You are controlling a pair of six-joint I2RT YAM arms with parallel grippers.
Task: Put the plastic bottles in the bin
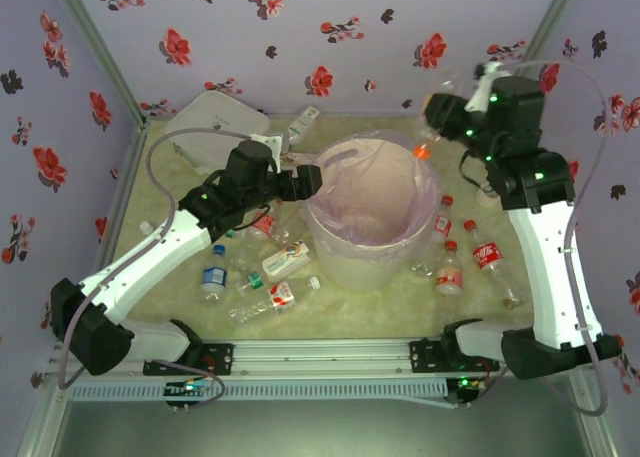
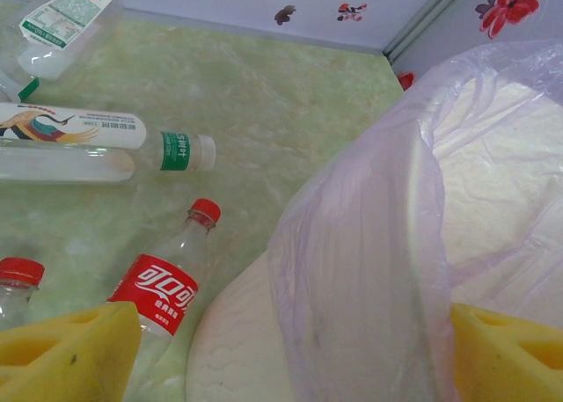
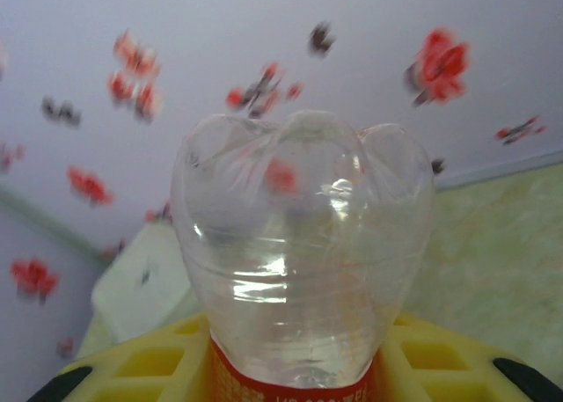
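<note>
I see clear bottle point(image 3: 303, 252): glossy transparent plastic, ribbed, bright highlights; red label band smooth. Bin liner point(image 2: 369, 244): thin translucent pink film, wrinkled, faint sheen. Bench point(image 2: 264, 94): pale green marbled surface, smooth, semi-matt. Pads point(image 2: 75, 349) on my left end effector point(image 2: 288, 362): yellow, matt, foam-like.

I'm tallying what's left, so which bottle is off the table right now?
The red-labelled bottle held in the jaws of the right gripper, up by the bin; the others lie on the table.
</note>
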